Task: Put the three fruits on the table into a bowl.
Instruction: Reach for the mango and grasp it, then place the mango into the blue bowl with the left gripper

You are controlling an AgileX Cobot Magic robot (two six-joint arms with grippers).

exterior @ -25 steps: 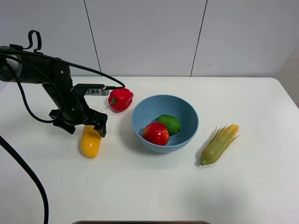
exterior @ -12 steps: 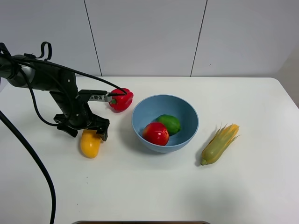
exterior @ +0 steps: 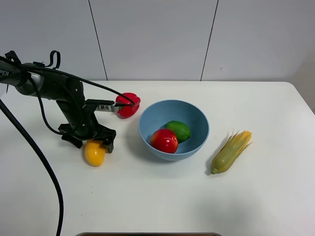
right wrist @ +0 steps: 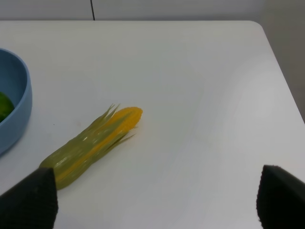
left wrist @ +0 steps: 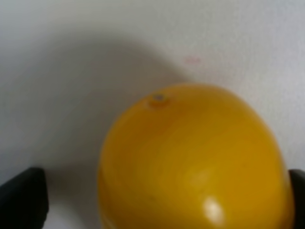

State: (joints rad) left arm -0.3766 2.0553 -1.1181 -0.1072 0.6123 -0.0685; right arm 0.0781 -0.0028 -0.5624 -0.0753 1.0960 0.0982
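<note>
The yellow-orange mango (exterior: 95, 153) lies on the white table (exterior: 147, 196), left of the light-blue bowl (exterior: 202, 124). The green lime (exterior: 179, 130) and the red-and-yellow apple-like fruit (exterior: 164, 141) sit inside the bowl. My left gripper (exterior: 92, 143) is open and low over the mango, one finger on each side. In the left wrist view the mango (left wrist: 195, 157) fills the space between the dark fingertips (left wrist: 21, 195); a gap shows on one side. My right gripper (right wrist: 155, 205) is open and empty above the table, out of the exterior view.
A red bell pepper (exterior: 129, 105) lies just behind the left arm, next to the bowl's left rim. A corn cob with husk (exterior: 231, 151) lies right of the bowl; it also shows in the right wrist view (right wrist: 90, 148), with the bowl's edge (right wrist: 16, 109).
My left gripper has come down over the mango, so its fingers now straddle it and cover more of it. The fruits in the bowl, pepper and corn have not moved.
</note>
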